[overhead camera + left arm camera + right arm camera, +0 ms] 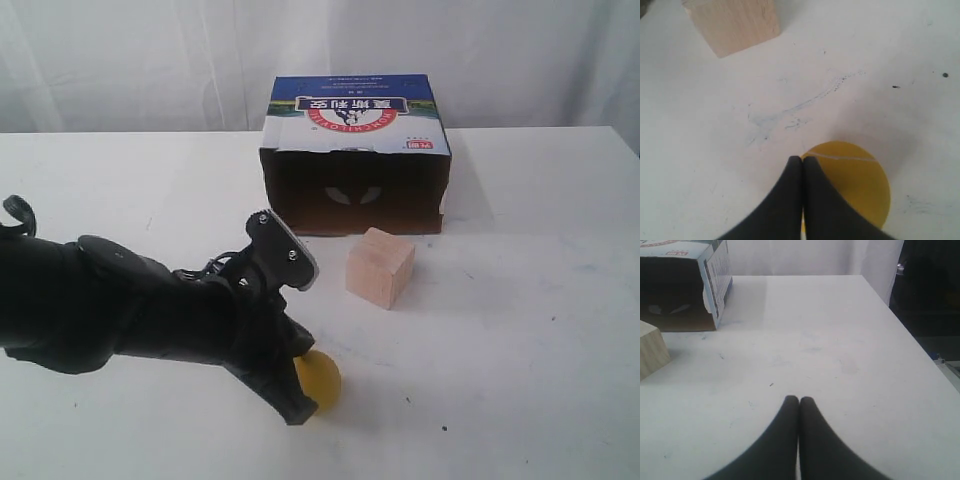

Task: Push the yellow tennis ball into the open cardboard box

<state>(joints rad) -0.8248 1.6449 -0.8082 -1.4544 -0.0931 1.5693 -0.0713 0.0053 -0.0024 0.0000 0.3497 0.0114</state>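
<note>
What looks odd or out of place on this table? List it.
The wooden cube sits skewed in front of the open cardboard box, roughly between it and the yellow tennis ball. Bluish scuffs mark the table.

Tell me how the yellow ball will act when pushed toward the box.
The ball is round, so it will probably roll freely and may veer off the shut left gripper. The wooden block stands near its path to the box and could deflect it.

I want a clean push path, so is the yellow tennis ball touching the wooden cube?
Apart. The left wrist view shows a stretch of white table between the yellow tennis ball and the wooden cube; the exterior view agrees.
</note>
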